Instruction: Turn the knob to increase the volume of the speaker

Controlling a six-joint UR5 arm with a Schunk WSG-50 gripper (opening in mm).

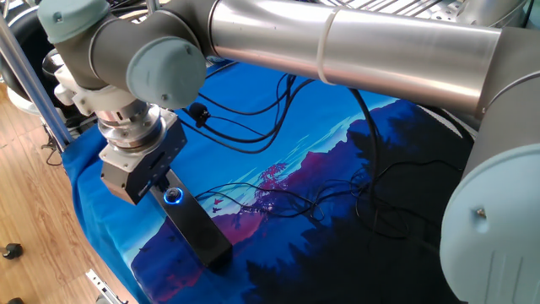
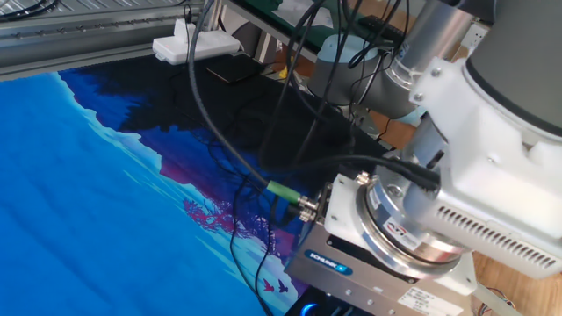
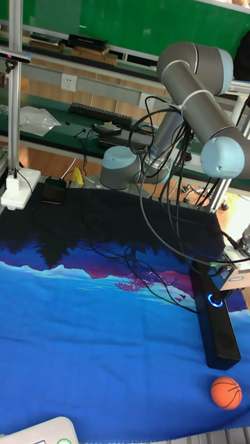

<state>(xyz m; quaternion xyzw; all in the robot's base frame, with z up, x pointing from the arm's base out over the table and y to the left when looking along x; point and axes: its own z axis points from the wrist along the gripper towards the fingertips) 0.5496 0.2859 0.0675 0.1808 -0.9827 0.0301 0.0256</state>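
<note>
The speaker is a long black bar lying on the blue cloth near the table's front left corner; it also shows in the tall fixed view. Its knob glows with a blue ring at mid-length. My gripper hangs low over the bar's far half, right beside the knob. The dark fingers show below the grey gripper body, but I cannot see whether they touch the knob. In the other fixed view the gripper body fills the lower right, with only a blue glow under it.
Black cables trail across the cloth behind the speaker. An orange ball lies just past the bar's near end. A white power strip and a dark phone sit at the back of the table.
</note>
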